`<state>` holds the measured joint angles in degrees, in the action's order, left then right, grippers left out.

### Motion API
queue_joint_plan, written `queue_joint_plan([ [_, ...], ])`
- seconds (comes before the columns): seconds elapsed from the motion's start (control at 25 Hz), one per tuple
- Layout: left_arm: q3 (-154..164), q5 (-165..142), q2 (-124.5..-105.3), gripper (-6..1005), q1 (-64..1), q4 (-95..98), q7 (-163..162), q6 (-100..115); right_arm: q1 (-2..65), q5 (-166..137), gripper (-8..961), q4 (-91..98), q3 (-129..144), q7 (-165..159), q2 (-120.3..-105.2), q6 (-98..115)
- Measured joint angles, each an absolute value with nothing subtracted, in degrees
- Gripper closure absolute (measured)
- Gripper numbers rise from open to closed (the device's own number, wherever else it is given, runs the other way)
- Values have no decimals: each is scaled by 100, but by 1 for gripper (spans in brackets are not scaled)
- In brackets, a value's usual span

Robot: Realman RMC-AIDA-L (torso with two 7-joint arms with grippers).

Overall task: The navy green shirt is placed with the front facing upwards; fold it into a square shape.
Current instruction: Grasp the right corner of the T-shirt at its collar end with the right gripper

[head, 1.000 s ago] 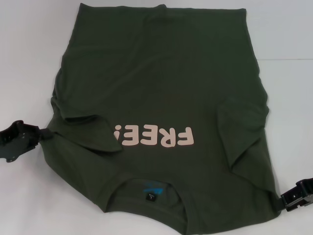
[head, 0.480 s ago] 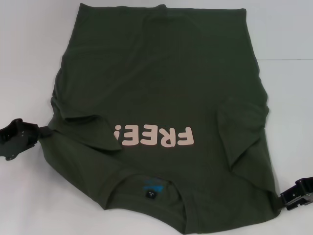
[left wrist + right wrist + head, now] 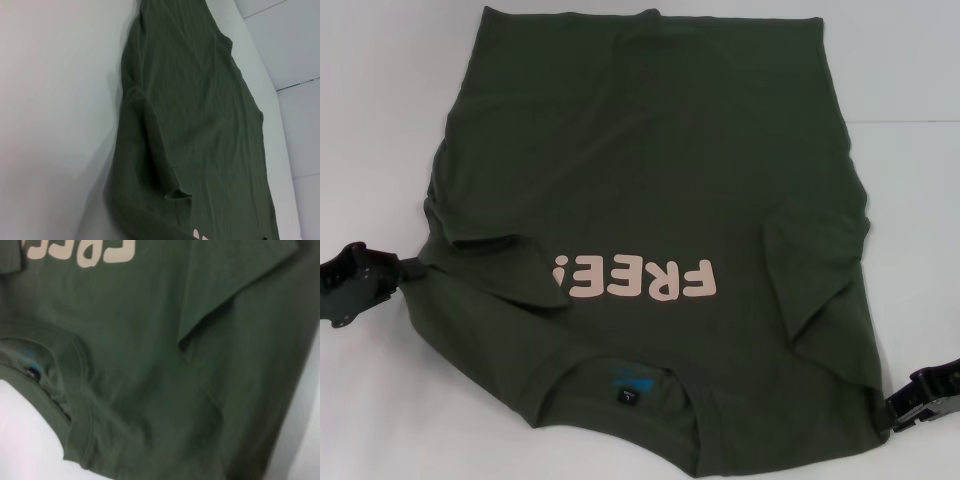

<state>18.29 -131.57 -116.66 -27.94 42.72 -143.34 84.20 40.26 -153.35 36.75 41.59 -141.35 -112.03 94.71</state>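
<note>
right end effector [image 3: 898, 413] shifted inward | only left pinches navy green shirt [image 3: 650, 200] | left end effector [image 3: 408, 270]

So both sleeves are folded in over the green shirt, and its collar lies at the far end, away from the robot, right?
Not quite. The sleeves are folded in over the navy green shirt, but the head view shows the collar at the near end, closest to the robot; the hem is at the far end.
</note>
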Motion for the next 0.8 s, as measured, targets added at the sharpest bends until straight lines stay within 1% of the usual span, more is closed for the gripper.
queue_joint_plan([
  [0.04, 1829, -13157, -11667, 943, -2795, 4272, -14332, 8420, 4024, -15324, 562, 3687, 4153, -14120, -11203, 9501],
  [0.24, 1828, -13153, -11669, 943, -2795, 4271, -14326, 8420, 4014, -15328, 789, 3696, 4177, -14102, -11202, 9544],
  [0.64, 1828, -13148, -11672, 943, -2795, 4271, -14326, 8420, 3980, -15346, 950, 3700, 4162, -14109, -11183, 9523],
  [0.8, 1828, -13148, -11672, 943, -2795, 4271, -14325, 8420, 3978, -15333, 914, 3701, 4138, -14099, -11161, 9556],
])
